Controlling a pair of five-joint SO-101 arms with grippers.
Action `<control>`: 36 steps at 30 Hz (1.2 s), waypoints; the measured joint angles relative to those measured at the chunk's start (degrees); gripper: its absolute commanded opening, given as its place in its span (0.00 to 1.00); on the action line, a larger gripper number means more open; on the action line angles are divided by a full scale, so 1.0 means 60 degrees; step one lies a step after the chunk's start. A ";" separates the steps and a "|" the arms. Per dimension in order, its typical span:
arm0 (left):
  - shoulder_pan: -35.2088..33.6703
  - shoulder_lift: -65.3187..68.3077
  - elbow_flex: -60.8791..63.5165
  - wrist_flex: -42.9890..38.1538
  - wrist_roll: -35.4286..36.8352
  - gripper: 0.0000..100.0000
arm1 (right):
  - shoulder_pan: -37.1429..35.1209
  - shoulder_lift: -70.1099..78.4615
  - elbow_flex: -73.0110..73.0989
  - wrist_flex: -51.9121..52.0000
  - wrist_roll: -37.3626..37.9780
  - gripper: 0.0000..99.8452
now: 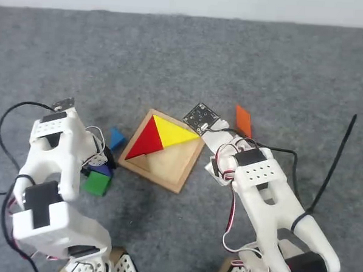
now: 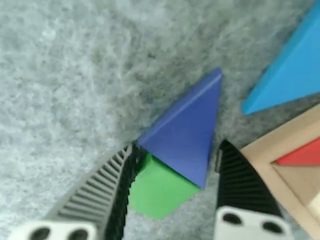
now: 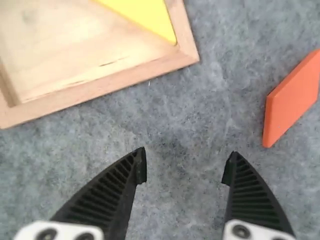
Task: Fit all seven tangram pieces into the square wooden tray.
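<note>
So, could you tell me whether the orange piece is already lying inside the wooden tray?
No, the orange piece lies on the grey mat beyond the tray, apart from its rim.

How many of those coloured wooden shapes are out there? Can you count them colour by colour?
red piece: 1
yellow piece: 1
light blue piece: 1
dark blue piece: 1
green piece: 1
orange piece: 1
wood-coloured piece: 1
Total: 7 visible
</note>
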 measured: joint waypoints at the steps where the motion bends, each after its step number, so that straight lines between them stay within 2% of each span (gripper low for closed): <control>1: 0.0015 -0.0015 0.0000 -0.0059 0.0000 0.18 | 0.0015 0.0000 0.0000 0.0000 0.0000 0.25; 19: 0.0073 -0.0044 -0.0103 -0.0220 0.0000 0.07 | 0.0000 0.0000 0.0000 0.0000 0.0000 0.25; 27: 0.0073 -0.0044 -0.0103 -0.0220 -0.0059 0.06 | 0.0000 0.0000 0.0000 0.0000 0.0000 0.25; 31: 0.0073 -0.0029 -0.0161 -0.0220 -0.0703 0.09 | 0.0000 0.0000 0.0000 0.0000 0.0000 0.25; 36: -0.0527 0.0132 -0.1011 0.0352 -0.1744 0.22 | 0.0000 0.0000 0.0000 0.0000 0.0000 0.25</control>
